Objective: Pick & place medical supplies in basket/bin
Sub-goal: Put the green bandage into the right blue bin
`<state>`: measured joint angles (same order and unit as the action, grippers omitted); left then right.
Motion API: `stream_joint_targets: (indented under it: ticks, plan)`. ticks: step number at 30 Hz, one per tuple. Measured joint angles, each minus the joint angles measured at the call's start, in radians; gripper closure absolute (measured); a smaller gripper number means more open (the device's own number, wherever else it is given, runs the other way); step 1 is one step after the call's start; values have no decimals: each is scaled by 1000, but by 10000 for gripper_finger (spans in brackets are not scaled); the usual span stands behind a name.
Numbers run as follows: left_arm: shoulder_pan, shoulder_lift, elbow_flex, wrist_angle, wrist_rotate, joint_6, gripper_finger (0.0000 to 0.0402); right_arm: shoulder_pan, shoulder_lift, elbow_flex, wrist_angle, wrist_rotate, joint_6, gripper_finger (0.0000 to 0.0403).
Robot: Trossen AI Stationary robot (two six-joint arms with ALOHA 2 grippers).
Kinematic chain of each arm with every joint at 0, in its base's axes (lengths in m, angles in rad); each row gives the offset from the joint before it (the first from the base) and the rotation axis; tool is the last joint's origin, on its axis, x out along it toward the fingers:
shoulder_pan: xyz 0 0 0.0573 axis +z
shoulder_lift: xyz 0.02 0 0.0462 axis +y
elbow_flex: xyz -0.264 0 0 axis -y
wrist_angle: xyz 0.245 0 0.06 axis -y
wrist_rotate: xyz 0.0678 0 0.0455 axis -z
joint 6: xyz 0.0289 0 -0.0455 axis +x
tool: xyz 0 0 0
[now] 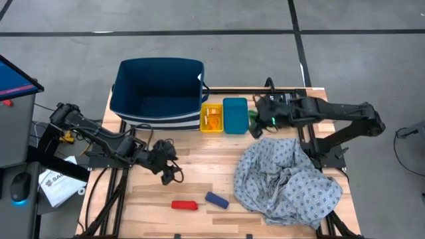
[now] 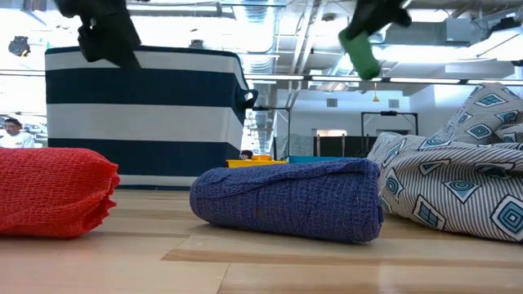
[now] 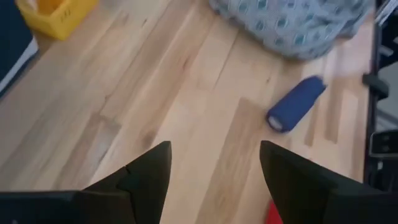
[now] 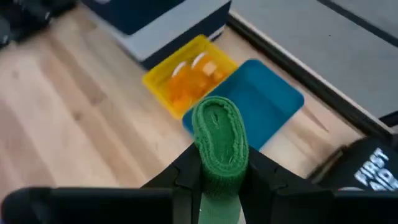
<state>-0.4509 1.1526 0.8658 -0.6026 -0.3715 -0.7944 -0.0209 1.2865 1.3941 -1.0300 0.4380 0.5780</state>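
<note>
Table: pale wood planks (image 1: 199,186) with visible grain, sitting on a black frame.
Room: grey concrete floor around the table; in the low view a big bright hall with ceiling pipes, and a person at the far left edge.
Basket: navy fabric basket (image 1: 159,93) with white stripes, soft-sided and boxy, at the far left of the table.
Trays: small yellow tray (image 1: 212,118) just right of the basket, orange pill bottles (image 4: 193,78) lying inside it; teal-blue tray (image 1: 235,115) touching its right side.
Gown: grey-blue gown cloth (image 1: 289,179) with a diamond print, crumpled in a heap at the near right.
Rolls: red roll (image 1: 184,205) and blue roll (image 1: 216,200) lying near each other at the near edge, both knit-textured and stubby.
Right gripper: right gripper (image 4: 219,168) is up in the air just right of the teal-blue tray, fingers pinching the green roll (image 4: 221,140), a ribbed woven cylinder standing on end between them.
Left gripper: left gripper (image 3: 214,171) hovers over bare wood, left of centre, jaws spread and nothing between them.
</note>
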Motion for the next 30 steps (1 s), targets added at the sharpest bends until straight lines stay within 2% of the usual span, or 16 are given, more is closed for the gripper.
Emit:
stream_joint_targets:
  ticks: [4, 8, 12, 16, 20, 23, 30]
  plan:
    - [-4, 0, 0, 30, -21, 0, 165, -145, 1, -104, 216, -142, -32, 326]
    - [-4, 0, 0, 29, -22, -1, 165, -273, 14, -221, 399, -308, 19, 327]
    - [-4, 0, 0, 40, -24, -24, 165, -365, 12, -332, 605, -374, 109, 327]
    - [-4, 0, 0, 51, -24, -27, 165, -455, 12, -407, 681, -500, 200, 327]
    - [-3, 0, 0, 54, -25, -35, 165, -514, 12, -452, 687, -548, 220, 327]
    - [-2, 0, 0, 62, -27, -36, 165, -550, 25, -486, 761, -620, 238, 327]
    - [-1, 0, 0, 84, -48, -47, 165, -610, 215, -489, 893, -820, 243, 327]
